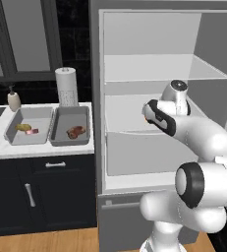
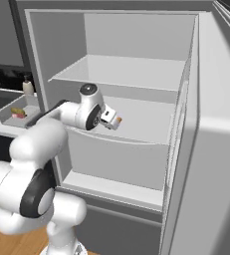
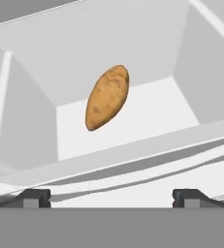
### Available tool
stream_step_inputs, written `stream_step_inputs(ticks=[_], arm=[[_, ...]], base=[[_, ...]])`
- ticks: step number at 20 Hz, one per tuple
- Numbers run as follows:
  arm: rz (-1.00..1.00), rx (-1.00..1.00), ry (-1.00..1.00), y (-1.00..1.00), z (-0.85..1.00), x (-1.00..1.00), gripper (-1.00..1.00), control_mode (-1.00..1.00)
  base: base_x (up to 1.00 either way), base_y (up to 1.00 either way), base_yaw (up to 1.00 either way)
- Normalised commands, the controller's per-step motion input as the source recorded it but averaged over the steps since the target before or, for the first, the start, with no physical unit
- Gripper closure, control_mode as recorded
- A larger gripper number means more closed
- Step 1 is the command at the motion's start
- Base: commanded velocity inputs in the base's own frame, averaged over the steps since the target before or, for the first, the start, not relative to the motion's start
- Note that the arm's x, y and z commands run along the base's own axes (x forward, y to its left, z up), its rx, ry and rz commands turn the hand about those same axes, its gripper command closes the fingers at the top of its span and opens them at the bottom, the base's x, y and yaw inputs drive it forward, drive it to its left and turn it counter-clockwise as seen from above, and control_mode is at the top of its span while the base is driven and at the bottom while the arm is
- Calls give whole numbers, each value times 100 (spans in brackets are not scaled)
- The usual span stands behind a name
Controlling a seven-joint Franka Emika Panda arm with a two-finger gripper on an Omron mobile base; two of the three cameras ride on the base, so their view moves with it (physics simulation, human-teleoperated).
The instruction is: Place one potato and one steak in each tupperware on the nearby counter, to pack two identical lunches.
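Observation:
A brown potato [image 3: 107, 97] lies on the white floor of a fridge shelf, straight ahead of my gripper [image 3: 112, 198]. The gripper is open, with nothing between its fingertips [image 3: 36, 197]. In the right base view the gripper [image 2: 111, 119] reaches into the middle shelf of the open fridge [image 2: 136, 74]. On the counter [image 1: 41, 147] stand two grey tupperware trays. The left tupperware [image 1: 36, 117] holds a potato [image 1: 22, 127] and a pinkish steak [image 1: 34, 131]. The right tupperware [image 1: 70, 117] holds a reddish-brown steak [image 1: 76, 131].
A paper towel roll [image 1: 66, 87] and a soap bottle [image 1: 13, 99] stand behind the trays. The fridge door [image 2: 216, 149] hangs open on the right. A raised drawer front [image 2: 116, 157] sits just below the shelf. Black cabinets with silver handles [image 1: 55, 164] run under the counter.

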Motion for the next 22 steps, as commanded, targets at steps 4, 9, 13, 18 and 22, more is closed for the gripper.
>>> stream_step_inputs(ticks=[4,9,13,18,22], arm=[[0,0,0,-6,-23,26,-100,-100],[0,0,0,-5,-20,39,-100,-100],[0,0,0,-6,-14,40,-100,-100],[0,0,0,-5,-12,43,-100,-100],[0,0,2,-6,-9,41,-100,-100]], base=[[0,0,0],[0,0,0],[0,0,0],[0,0,0],[0,0,0]])
